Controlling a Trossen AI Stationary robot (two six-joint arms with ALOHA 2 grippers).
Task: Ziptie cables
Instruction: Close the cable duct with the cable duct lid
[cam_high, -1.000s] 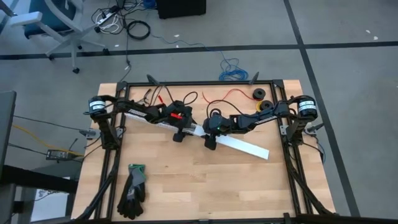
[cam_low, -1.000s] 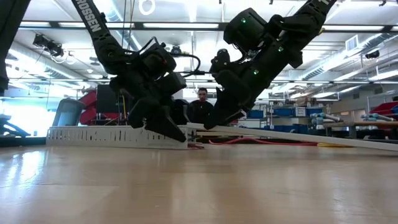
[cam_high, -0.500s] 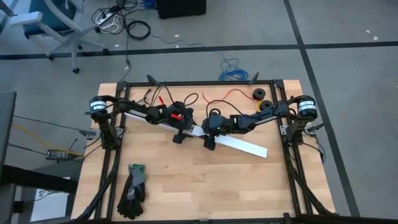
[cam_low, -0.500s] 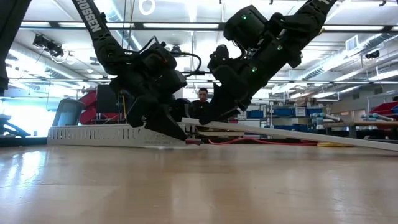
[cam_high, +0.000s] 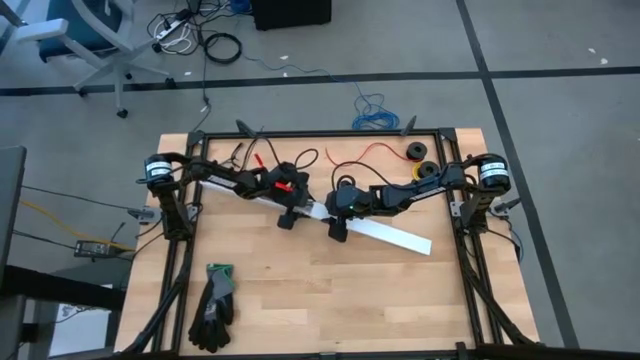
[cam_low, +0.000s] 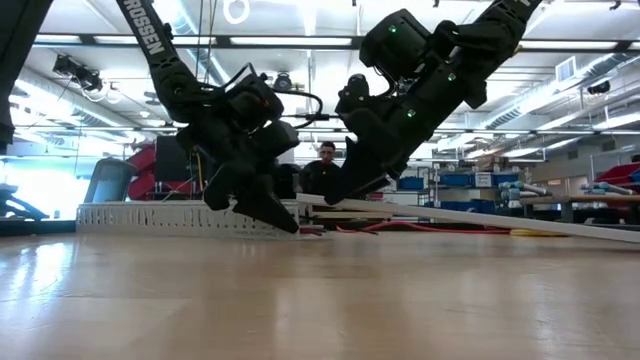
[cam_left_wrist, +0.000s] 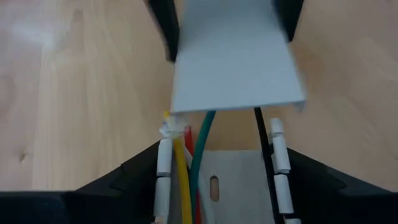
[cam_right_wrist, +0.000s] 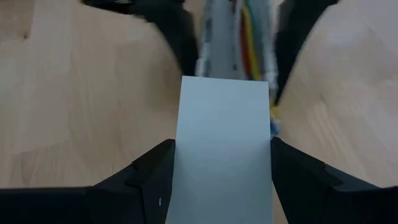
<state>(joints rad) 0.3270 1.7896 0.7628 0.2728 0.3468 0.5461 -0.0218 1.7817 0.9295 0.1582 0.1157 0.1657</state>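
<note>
A: What is the work surface?

B: A pale wooden table (cam_high: 330, 290) of butcher-block planks, framed by a black metal rig. A pair of black work gloves with green cuffs (cam_high: 213, 304) lies on its near left part, well apart from the arms. A black tape roll, a yellow one and a single long red wire (cam_high: 372, 151) sit by the far edge.

A: And around it?

B: Grey floor with dark lines, a coil of blue cable (cam_high: 372, 108) beyond the table, and an office chair (cam_high: 85, 40) at the far left. The low view looks into a lit workshop where a seated person (cam_low: 322, 170) shows between the arms.

A: Where are the cables?

B: The bundle of thin yellow, green, red and black wires (cam_left_wrist: 186, 168) lies inside the white slotted plastic channel (cam_high: 235, 185), which runs from the left arm's base towards the table's middle.

A: The grippers?

B: The left gripper (cam_left_wrist: 214, 186) straddles the channel's end, fingers spread on either side; whether they press on its walls cannot be told. The right gripper (cam_right_wrist: 221, 174) has its fingers against both long edges of a flat white plastic cover strip (cam_high: 385, 235), whose raised end hangs over the channel's end.
</note>
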